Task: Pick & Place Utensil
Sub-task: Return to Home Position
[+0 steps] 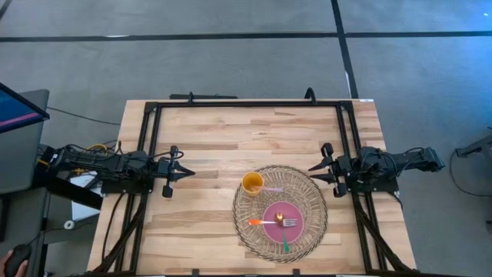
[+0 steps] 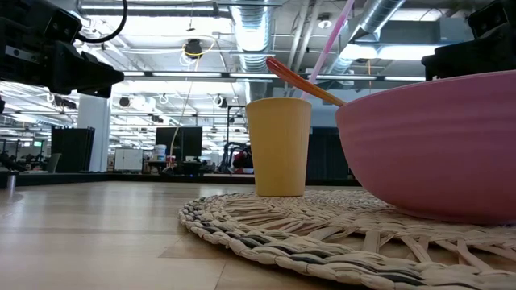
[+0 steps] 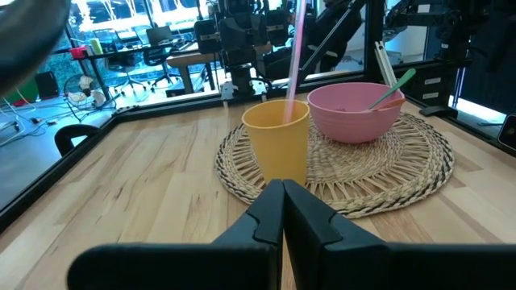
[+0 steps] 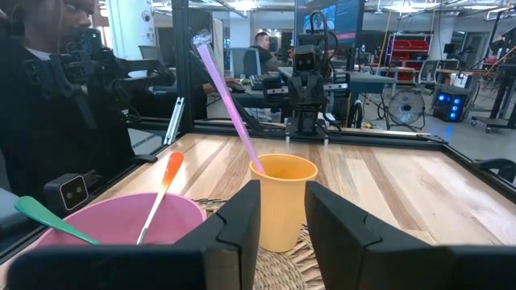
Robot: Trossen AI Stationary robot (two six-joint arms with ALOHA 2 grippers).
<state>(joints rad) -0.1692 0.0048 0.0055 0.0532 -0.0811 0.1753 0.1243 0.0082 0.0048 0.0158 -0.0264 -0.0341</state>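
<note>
A round woven mat (image 1: 307,201) lies on the near right part of the table. On it stand a yellow cup (image 1: 253,183) holding a long pink utensil (image 4: 228,100) and a pink bowl (image 1: 283,219). An orange-handled utensil (image 4: 165,189) and a green-handled one (image 4: 48,217) lean on the bowl's rim. My left gripper (image 1: 187,173) hovers left of the mat, shut and empty, pointing at the cup (image 3: 278,141). My right gripper (image 1: 314,172) hovers at the mat's far right edge, open and empty, also pointing at the cup (image 4: 282,197).
A black metal frame (image 1: 246,104) runs around the table's far edge and sides. Bare wood lies left of and beyond the mat. A person's dark sleeve (image 4: 48,121) shows beyond the table in the right wrist view.
</note>
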